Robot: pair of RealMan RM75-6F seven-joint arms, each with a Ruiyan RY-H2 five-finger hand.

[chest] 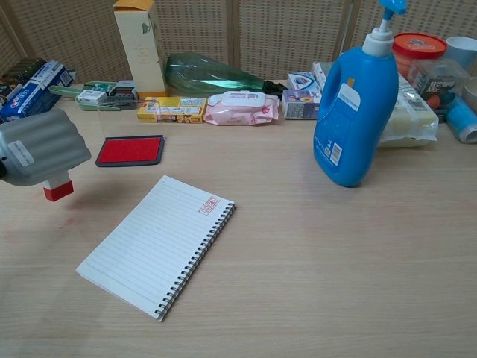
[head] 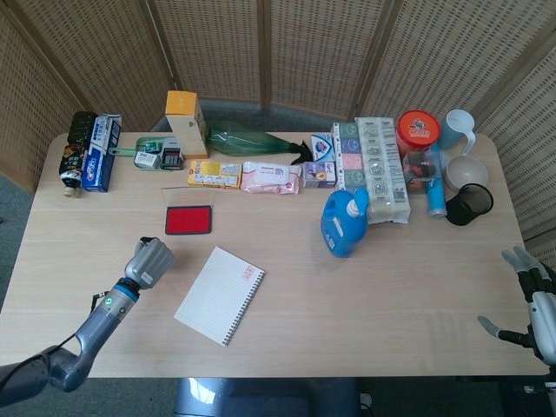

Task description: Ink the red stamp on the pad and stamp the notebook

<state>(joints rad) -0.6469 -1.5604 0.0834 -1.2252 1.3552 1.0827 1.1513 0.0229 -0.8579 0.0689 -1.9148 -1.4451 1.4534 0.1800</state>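
Note:
My left hand (head: 149, 261) (chest: 41, 147) hovers left of the notebook and grips the red stamp (chest: 57, 190), whose red base pokes out below the curled fingers. The open spiral notebook (head: 220, 295) (chest: 158, 243) lies on the table with a red stamp mark (chest: 209, 205) near its top right corner. The red ink pad (head: 188, 220) (chest: 130, 151) sits behind the notebook with its lid open. My right hand (head: 530, 299) is at the far right table edge, fingers spread, holding nothing.
A blue detergent bottle (head: 344, 222) (chest: 355, 100) stands at centre right. Along the back edge runs a row of boxes, a green bottle (chest: 212, 74), a tissue pack (chest: 241, 108), packets, cups and a red-lidded jar (head: 418, 130).

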